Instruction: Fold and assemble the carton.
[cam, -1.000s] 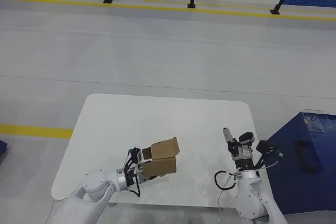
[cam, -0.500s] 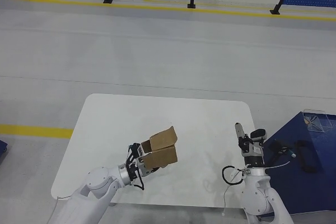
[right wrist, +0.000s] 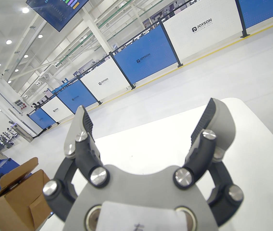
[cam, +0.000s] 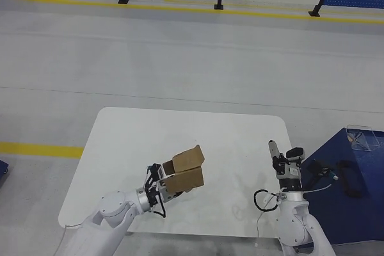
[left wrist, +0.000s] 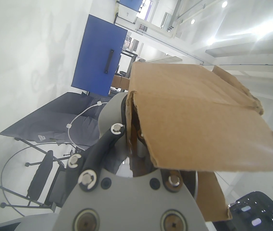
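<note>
The main change is at the right gripper (right wrist: 147, 104). A second ago it hangs over the surface (cam: 134, 134) some way in from the right edge. By half a second ago it has pulled back to that edge, and it has not shifted since. Its fingers (right wrist: 86, 121) stand wide apart with nothing between them.

The carton (cam: 184, 171) also turns a little in that first half second, its far end tipping up from the surface, and it has shifted slightly since. It is held in the air above the near half of the surface, a little left of the middle. It touches nothing but the left gripper (cam: 160, 183), whose fingers are clamped on a cardboard wall at the carton's near end. One flap (right wrist: 27, 167) stands raised off the body, so the box is not yet closed.

Taken together, this looks like a pause between folds: the right arm seems to have stepped clear and only the left arm is moving. The open flap probably still needs pressing down, and for that the right gripper would have to come back in from the edge of the surface. The carton hangs from a single grip on a thin wall, so it may swivel when pushed
</note>
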